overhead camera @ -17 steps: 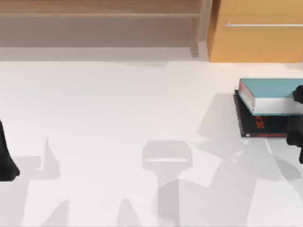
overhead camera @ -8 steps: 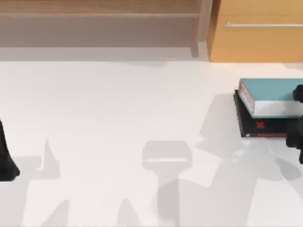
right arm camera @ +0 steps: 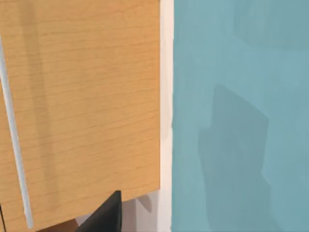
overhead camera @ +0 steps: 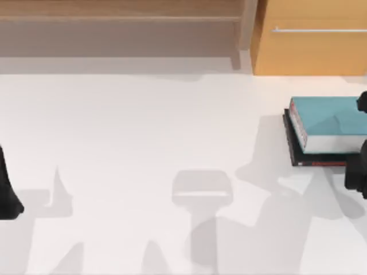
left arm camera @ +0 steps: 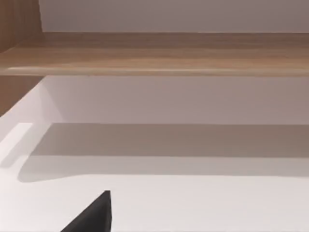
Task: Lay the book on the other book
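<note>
The thick teal book (overhead camera: 330, 117), with white page edges and a red-and-white spine, lies on the thin black other book (overhead camera: 318, 158) at the table's far right. A narrow black and red strip of the other book shows along the teal book's front and left. My right gripper (overhead camera: 362, 134) is at the book's right end, open, with dark parts showing behind and in front of it. In the right wrist view the teal cover (right arm camera: 236, 121) is close below, with one fingertip (right arm camera: 104, 215) beside it. My left gripper (overhead camera: 8, 197) is parked at the left edge.
A wooden cabinet (overhead camera: 312, 40) with a metal handle stands just behind the books. A low wooden shelf (overhead camera: 120, 17) runs along the back. The white table (overhead camera: 172, 126) stretches bare across the middle and left.
The teal book has shifted slightly toward the front and settled lower over the black book, hiding its red lettering. The right arm moved with it. The left arm has not moved.
</note>
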Robot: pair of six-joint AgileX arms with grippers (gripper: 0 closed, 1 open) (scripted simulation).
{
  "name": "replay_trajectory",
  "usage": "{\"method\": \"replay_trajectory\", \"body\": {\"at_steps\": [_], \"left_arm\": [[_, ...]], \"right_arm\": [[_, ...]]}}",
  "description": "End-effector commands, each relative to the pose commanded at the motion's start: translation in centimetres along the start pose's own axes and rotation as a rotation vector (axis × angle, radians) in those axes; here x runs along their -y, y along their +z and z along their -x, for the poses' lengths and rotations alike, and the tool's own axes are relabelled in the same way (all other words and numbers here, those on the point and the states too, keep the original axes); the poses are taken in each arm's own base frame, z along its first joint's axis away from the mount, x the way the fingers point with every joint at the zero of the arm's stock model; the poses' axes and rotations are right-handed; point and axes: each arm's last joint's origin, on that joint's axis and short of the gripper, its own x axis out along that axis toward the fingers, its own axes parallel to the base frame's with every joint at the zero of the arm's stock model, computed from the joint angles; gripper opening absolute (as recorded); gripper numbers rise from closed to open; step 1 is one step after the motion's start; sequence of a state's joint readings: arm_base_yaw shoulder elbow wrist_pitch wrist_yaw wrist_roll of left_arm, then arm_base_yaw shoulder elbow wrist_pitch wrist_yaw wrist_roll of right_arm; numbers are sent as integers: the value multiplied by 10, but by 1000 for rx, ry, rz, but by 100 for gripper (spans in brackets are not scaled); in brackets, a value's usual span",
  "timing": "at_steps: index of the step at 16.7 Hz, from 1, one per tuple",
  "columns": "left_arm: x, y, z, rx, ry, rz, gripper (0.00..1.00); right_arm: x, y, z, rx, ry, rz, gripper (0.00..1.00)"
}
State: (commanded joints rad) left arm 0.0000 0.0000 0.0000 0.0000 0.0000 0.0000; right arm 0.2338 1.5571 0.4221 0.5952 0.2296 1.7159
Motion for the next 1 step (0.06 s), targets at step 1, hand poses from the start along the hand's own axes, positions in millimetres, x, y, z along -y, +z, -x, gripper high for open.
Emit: {"method": "replay_trajectory", "body": {"at_steps": [1], "left_arm": [[0, 0, 0, 0, 0, 0, 100]], "right_arm": [[0, 0, 0, 0, 0, 0, 100]]}}
